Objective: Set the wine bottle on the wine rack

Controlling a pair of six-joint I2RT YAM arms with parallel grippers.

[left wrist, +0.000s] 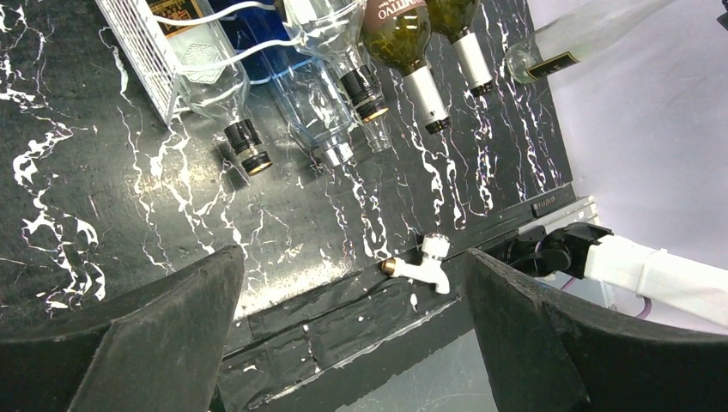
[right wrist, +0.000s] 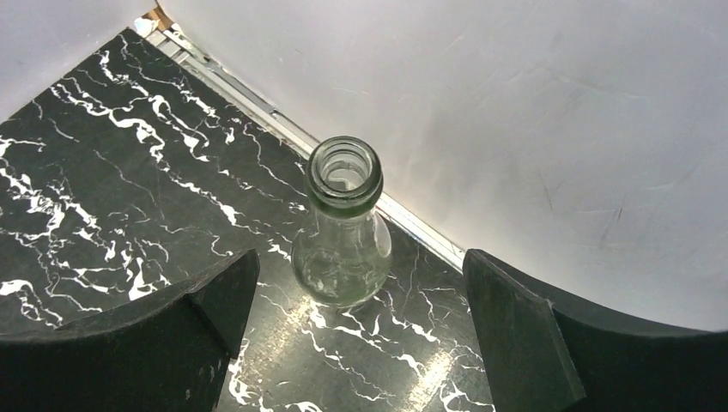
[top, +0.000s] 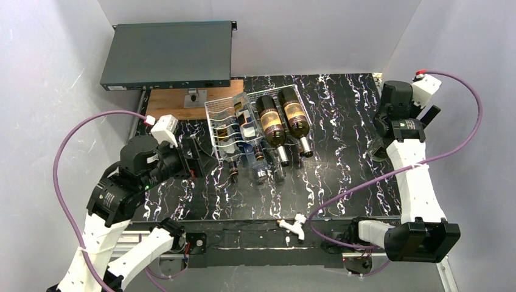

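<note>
Marbled black tabletop [top: 347, 176], wine rack [top: 220, 121], seemingly white walls [top: 304, 30]

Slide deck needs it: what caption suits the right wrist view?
Open right pincer poised over a clear glass bottle standing on the black marbled table.

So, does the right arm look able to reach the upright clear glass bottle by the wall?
Probably yes: the open right gripper faces the clear glass bottle, nothing standing between them.
</note>
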